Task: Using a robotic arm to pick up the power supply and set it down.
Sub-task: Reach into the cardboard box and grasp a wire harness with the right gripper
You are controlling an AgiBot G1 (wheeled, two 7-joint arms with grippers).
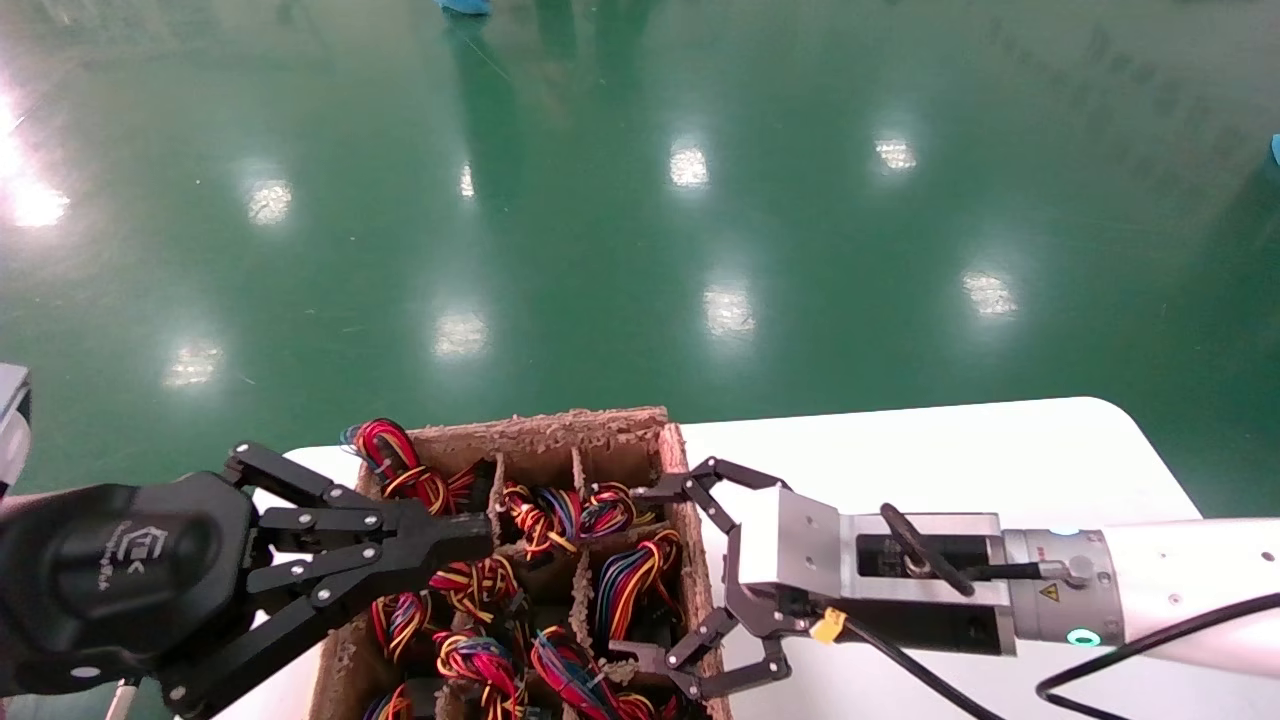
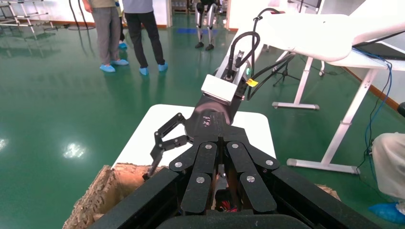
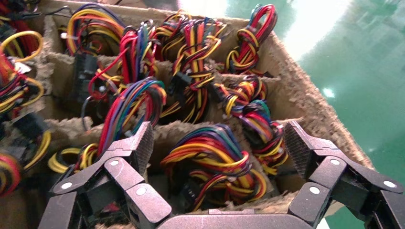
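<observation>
Right gripper (image 1: pixel 655 585) spread wide at the right-hand wall of the cardboard crate (image 1: pixel 560 425), holding nothing; one fingertip reaches over the rim near the far cells, the other near the closer ones. From my right wrist, the two pads (image 3: pixel 143 145) straddle a cell with one looped wire bundle (image 3: pixel 215 164) between them, the power supply I judge to be the target. Its metal body is hidden under the loom and the dividers, so I cannot confirm where the case sits. Left gripper (image 1: pixel 470 535) is pressed closed, empty as far as I can see, its tip resting over the middle cells of the crate. Risks from here: if I close now I likely pinch wires only, and the unit would hang from its loom, swing or slip. The neighbouring bundle (image 3: pixel 258 126) lies just beside the far pad and could get caught, dragging a second unit up. The pulp divider (image 3: pixel 176 131) is ragged and soft, so a pad landing on it would crush it or block the descent. Left fingertip is near my line of travel; collision between arms is possible.
</observation>
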